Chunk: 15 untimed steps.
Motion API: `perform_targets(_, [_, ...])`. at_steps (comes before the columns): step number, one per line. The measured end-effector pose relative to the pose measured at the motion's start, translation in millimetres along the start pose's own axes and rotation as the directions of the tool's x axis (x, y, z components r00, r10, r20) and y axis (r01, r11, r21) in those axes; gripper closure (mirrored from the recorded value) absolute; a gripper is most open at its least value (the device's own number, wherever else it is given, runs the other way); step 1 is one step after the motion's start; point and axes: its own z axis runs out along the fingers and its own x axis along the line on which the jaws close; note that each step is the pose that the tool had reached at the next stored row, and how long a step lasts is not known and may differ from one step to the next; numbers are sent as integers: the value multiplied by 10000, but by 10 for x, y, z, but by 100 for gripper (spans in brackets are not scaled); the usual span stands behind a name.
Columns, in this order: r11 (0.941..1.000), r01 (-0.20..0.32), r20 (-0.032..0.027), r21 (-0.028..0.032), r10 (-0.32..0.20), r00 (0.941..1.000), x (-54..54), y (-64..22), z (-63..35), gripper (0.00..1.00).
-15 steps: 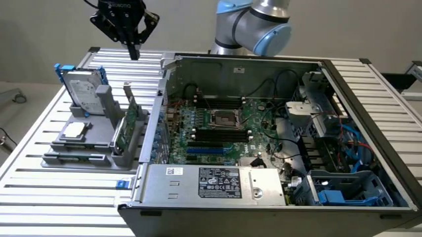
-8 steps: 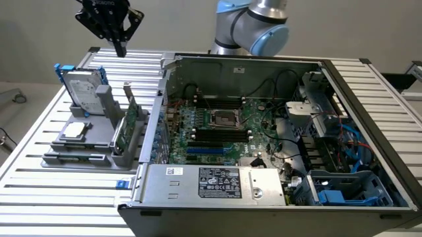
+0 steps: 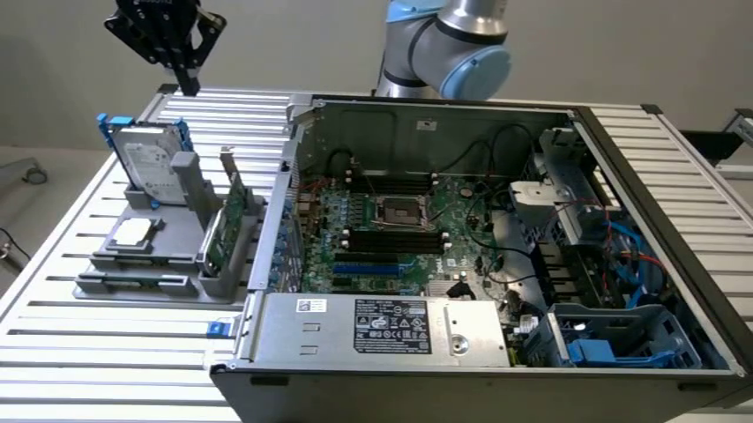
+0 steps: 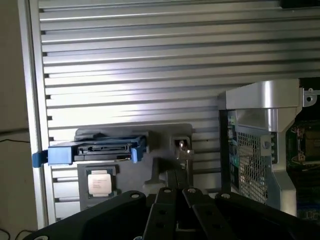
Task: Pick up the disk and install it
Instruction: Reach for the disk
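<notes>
The disk (image 3: 151, 160) stands on edge in a grey holder (image 3: 153, 256) on the slatted table at the exterior view's left, its silver face with a white label showing inside a blue bracket frame. My black gripper (image 3: 187, 86) hangs well above and behind it, fingers together and holding nothing. In the wrist view I look down on the disk's blue-framed top edge (image 4: 90, 151), with my shut fingers (image 4: 176, 200) in the foreground, apart from it.
The holder also carries a small square silver chip (image 3: 133, 233) and an upright green circuit card (image 3: 232, 225). An open computer case (image 3: 471, 229) with motherboard, cables and a blue drive cage (image 3: 623, 339) fills the exterior view's right. The case's corner (image 4: 260, 145) is near.
</notes>
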Motion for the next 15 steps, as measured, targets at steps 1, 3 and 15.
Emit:
perform_targets(1, [10000, -1, 2, -1, 1, 10000, 49, 14, 1, 89])
perform_targets(3, [10000, 1, 1, 0, -1, 10000, 142, 39, 2, 89])
perform_targets(15, [10000, -1, 0, 0, 1, 10000, 698, 189, 9, 89])
